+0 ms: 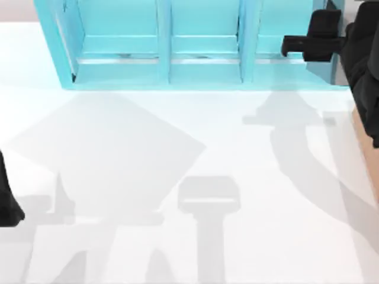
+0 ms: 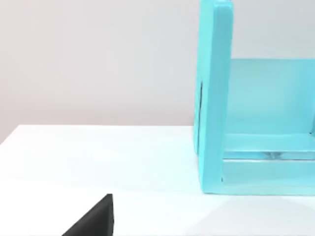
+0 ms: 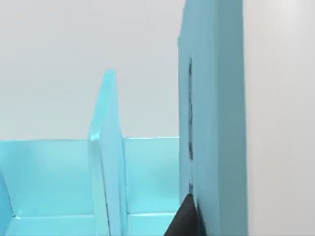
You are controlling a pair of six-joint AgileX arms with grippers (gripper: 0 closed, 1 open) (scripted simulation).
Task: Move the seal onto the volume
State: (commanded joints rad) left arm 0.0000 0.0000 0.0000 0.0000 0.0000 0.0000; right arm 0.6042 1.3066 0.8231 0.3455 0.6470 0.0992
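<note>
The seal and the volume are both out of view. My right gripper (image 1: pixel 294 46) hangs at the back right, in front of the rightmost compartment of the turquoise shelf unit (image 1: pixel 201 59). A black part of it (image 3: pixel 184 219) sits close against the unit's side wall (image 3: pixel 216 123). My left arm (image 1: pixel 7 201) is at the table's left edge, low in the top view. A black corner of the left gripper (image 2: pixel 93 220) points towards the shelf unit's end wall (image 2: pixel 214 98).
The shelf unit spans the back of the white table (image 1: pixel 189 177) with open compartments facing forward. An orange-tan strip (image 1: pixel 364 154) runs along the right edge, partly under the right arm. Arm shadows lie across the table's middle.
</note>
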